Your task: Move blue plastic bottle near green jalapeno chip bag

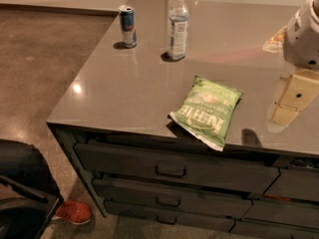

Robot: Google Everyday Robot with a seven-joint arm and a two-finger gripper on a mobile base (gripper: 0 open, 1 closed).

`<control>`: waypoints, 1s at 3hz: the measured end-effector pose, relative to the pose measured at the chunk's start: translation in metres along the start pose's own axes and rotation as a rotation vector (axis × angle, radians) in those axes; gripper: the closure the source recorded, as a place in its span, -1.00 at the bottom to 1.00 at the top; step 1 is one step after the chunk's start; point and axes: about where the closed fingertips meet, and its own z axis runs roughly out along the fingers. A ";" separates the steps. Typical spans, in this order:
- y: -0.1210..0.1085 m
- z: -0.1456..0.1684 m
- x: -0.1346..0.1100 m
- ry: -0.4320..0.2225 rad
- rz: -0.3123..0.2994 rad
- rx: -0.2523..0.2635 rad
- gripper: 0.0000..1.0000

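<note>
The blue plastic bottle (178, 26) stands upright, a clear white-capped cylinder. The gripper (294, 96) hangs at right, open.

Grey countertop (124, 93) carrying, far left, an upright drink can (127, 26); just right of it, the upright blue plastic bottle (178, 26); at the near edge, the green jalapeno chip bag (207, 111), flat. Gripper (294, 96) over the right side.

A can (127, 26) stands upright at the far left of a grey counter (124, 88) with drawers (169, 171) below. A red shoe (75, 211) rests on the floor (40, 59). The gripper (288, 102) hangs over the counter's right side.
</note>
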 end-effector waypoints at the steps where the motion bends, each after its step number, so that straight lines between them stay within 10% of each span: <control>1: 0.000 0.000 0.000 0.000 0.000 0.000 -1.00; 3: -0.026 0.006 -0.019 -0.212 0.105 -0.027 -1.00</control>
